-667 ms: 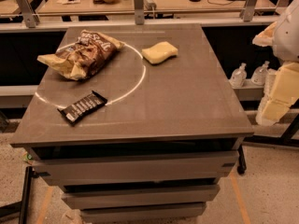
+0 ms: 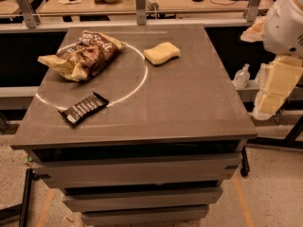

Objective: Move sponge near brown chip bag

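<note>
The gripper point(image 2: 277, 89) is hanging off the table's point(image 2: 189, 103) right edge, and it is spread wide. The sponge point(image 2: 162, 53) is lying well away from it, with the brown chip bag point(image 2: 85, 55) lying farther still.

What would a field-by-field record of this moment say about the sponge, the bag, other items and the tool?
sponge: on the table, far middle, just outside the white circle
brown chip bag: far left, across the circle's line, apart from the sponge
candy bar: near left, on the circle's line
tool: beyond the table's right edge, away from the sponge
status: sponge not yet grasped
</note>
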Robot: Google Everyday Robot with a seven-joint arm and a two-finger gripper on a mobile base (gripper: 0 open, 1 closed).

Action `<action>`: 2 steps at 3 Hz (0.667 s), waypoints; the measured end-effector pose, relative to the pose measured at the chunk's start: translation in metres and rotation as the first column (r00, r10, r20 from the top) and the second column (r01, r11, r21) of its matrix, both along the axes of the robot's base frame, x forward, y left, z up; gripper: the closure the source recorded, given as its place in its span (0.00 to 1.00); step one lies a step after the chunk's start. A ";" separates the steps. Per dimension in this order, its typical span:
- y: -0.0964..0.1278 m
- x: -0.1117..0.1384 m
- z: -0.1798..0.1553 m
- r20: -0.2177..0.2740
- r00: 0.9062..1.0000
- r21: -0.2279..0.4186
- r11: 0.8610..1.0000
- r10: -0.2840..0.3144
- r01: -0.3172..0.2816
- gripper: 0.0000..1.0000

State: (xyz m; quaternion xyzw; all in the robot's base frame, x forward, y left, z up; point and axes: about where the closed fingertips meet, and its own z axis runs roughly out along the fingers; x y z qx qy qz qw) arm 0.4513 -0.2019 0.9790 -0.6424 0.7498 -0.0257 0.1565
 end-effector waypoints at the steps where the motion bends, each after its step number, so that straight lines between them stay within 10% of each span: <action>1: 0.022 0.042 0.003 -0.013 0.993 -0.032 0.992 0.118 -0.118 0.00; 2: 0.048 0.092 0.012 0.007 0.976 -0.011 0.976 0.216 -0.216 0.00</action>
